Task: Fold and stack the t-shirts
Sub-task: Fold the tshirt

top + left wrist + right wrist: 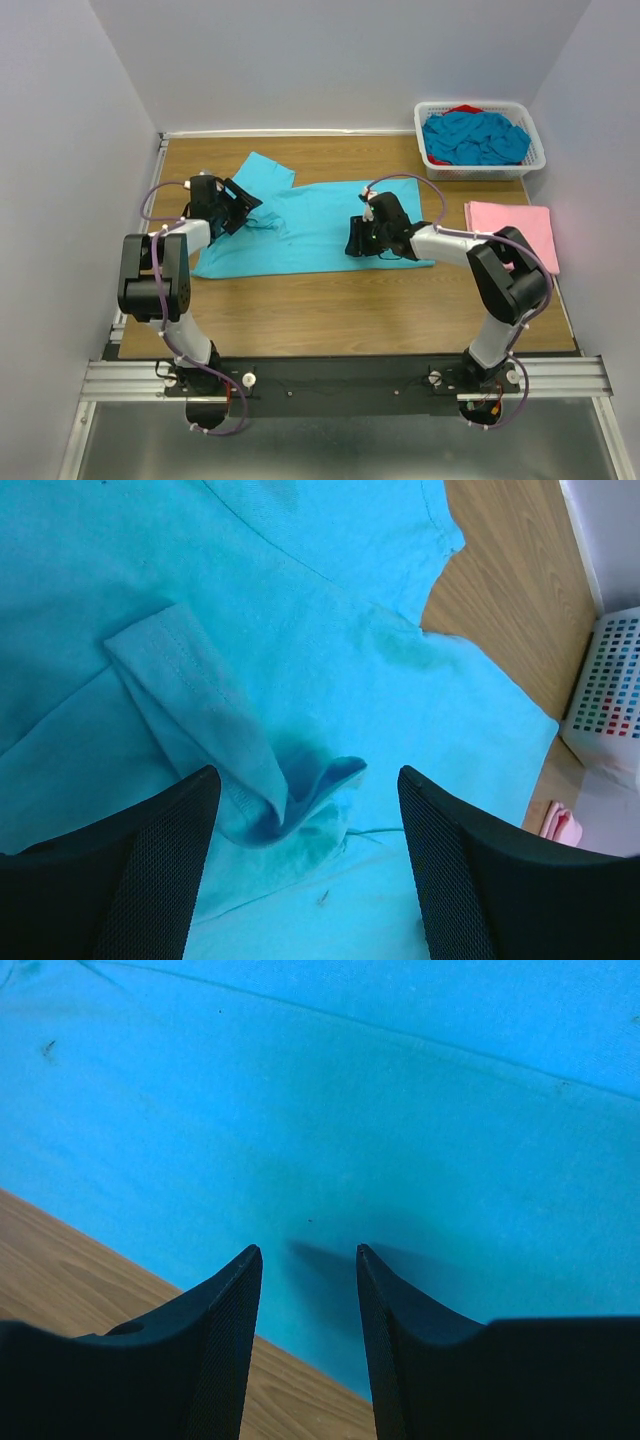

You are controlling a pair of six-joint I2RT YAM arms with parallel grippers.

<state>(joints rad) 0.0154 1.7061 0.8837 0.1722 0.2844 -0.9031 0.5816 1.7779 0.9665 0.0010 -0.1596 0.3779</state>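
Observation:
A turquoise t-shirt (pixel 300 232) lies spread across the middle of the wooden table (pixel 350 305). My left gripper (pixel 236 206) hovers over its left end, open; in the left wrist view (pixel 308 775) a folded-over sleeve (pixel 200 705) lies loose on the cloth between the fingers, not pinched. My right gripper (pixel 358 238) sits over the shirt's near right edge, partly closed, with nothing between its jaws (pixel 308 1250); the shirt's hem (pixel 200 1250) meets bare wood (pixel 80 1270) just below them. A folded pale pink t-shirt (pixel 510 232) lies flat at the right.
A white lattice basket (pixel 530 160) at the back right holds a heap of turquoise t-shirts (pixel 475 138) and something red. Its corner (pixel 610 680) shows in the left wrist view. Walls close in the table on the left, back and right.

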